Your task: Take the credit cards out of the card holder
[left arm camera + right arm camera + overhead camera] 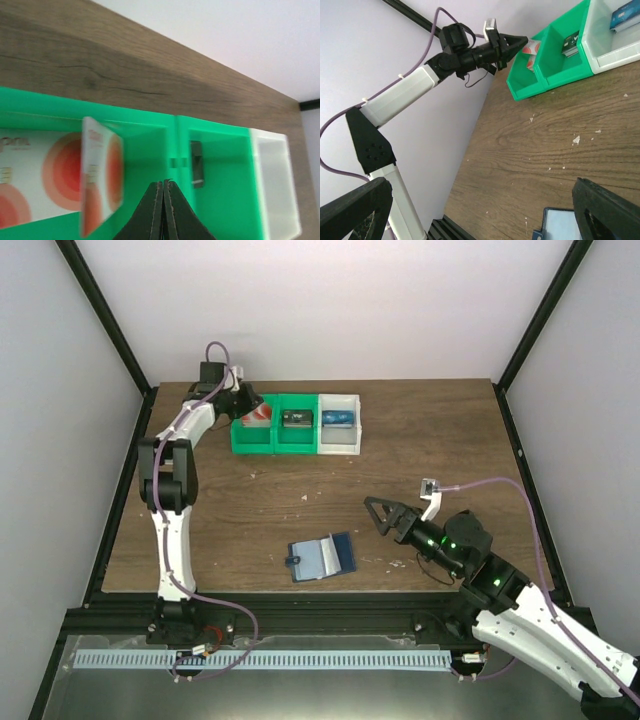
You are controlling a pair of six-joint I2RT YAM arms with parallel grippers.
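Note:
Two credit cards are in the left compartment of the green bin [150, 127]: one card [35, 172] lies flat, pale with red circles, and the other card [100, 182] stands on edge, blurred. My left gripper [163, 183] is shut just right of that standing card, with nothing between its fingers; it hovers over the bin's left end [250, 400]. The card holder [322, 556] lies open on the table near the front, its light blue pockets facing up. My right gripper [374, 515] hangs open to the right of the holder [560, 225], holding nothing.
The green bin's middle compartment holds a black card-sized item [297, 419]. The adjoining white bin [338, 439] holds a blue item [338, 419]. Black frame posts and pale walls close in the wooden table [430, 440].

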